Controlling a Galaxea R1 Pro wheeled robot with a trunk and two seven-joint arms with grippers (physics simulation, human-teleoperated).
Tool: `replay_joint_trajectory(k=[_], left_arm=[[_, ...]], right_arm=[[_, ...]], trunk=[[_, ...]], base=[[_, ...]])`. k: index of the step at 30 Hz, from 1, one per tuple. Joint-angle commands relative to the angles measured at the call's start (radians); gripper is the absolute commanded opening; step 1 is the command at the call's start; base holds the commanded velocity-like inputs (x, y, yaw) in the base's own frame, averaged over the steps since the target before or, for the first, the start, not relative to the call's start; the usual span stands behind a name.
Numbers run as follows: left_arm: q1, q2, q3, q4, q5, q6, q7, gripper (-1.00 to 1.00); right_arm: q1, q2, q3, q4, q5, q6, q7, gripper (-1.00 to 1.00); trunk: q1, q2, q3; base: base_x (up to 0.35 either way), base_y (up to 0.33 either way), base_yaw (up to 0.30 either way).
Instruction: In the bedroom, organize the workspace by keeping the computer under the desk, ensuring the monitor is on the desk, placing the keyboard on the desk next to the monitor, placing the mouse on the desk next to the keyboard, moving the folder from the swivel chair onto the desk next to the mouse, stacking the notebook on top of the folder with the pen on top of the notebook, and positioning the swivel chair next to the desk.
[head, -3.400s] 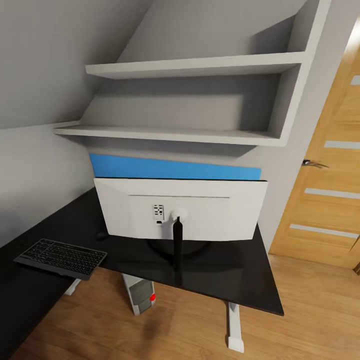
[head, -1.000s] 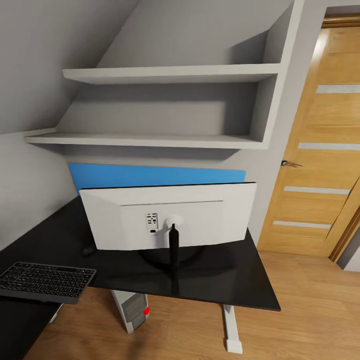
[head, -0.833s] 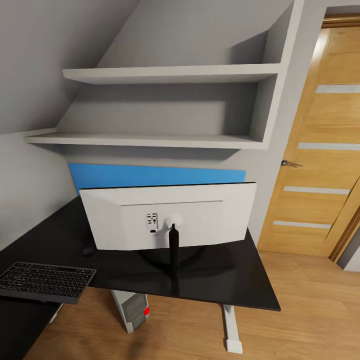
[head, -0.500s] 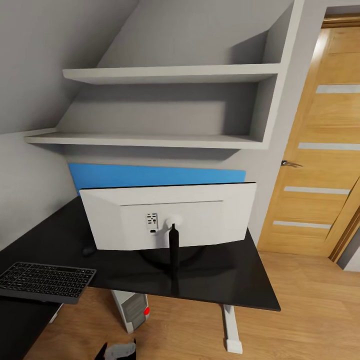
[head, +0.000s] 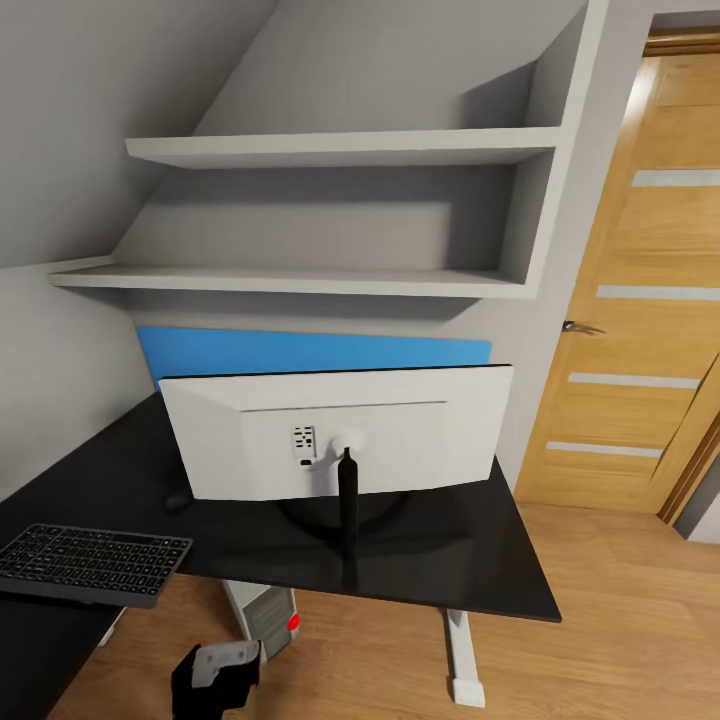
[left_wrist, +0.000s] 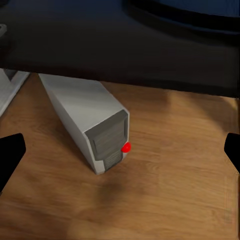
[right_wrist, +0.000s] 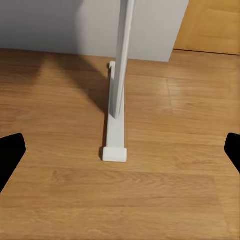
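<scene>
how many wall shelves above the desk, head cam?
2. Upper shelf sits under the sloped ceiling; lower shelf runs just above the blue panel behind the monitor. None appear hidden.

You see a glossy black desk (head: 470, 570), a matt white plastic monitor (head: 400, 430) back, a wood-grain floor (head: 620, 640) and door (head: 650, 300).

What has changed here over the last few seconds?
The camera first swung right, bringing more of the door into view. Then the left pincer rose into the head view near the computer, holding nothing. The monitor, keyboard and computer kept their places at the desk.
</scene>
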Motion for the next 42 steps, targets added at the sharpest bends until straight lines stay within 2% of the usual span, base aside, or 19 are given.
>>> replay_joint_trajectory(k=[1,3,11,13,20,42], left_arm=[[0.005,0.001,-0.002,-0.027,0.008,0.020,0.006,1.00],[0.016,0.003,0.000,-0.096,0.013,0.060,0.006,1.00],[0.026,0.004,0.011,-0.214,0.023,0.126,0.006,1.00],[0.027,0.004,0.029,-0.258,0.024,0.145,0.006,1.00],[0.028,0.004,0.062,-0.320,0.025,0.214,0.006,1.00],[0.026,-0.001,0.070,-0.338,0.024,0.265,0.013,1.00]], right_arm=[[-0.001,0.000,-0.004,0.002,0.010,-0.003,-0.008,1.00],[-0.001,-0.001,-0.004,0.002,0.010,-0.003,-0.008,1.00],[-0.001,-0.001,-0.004,0.002,0.010,-0.003,-0.008,1.00],[-0.001,-0.001,-0.004,0.002,0.010,-0.003,-0.008,1.00],[-0.001,-0.002,-0.004,0.001,0.010,-0.003,-0.008,1.00],[-0.001,-0.004,-0.004,0.000,0.010,-0.003,-0.009,1.00]], trunk=[[0.000,-0.001,-0.001],[0.000,-0.001,-0.001],[0.000,-0.001,-0.001],[0.000,-0.001,-0.001],[0.000,-0.001,-0.001],[0.000,-0.001,-0.001]], base=[[0.000,0.000,0.000],[0.000,0.000,0.000],[0.000,0.000,0.000],[0.000,0.000,0.000],[0.000,0.000,0.000],[0.000,0.000,0.000]])
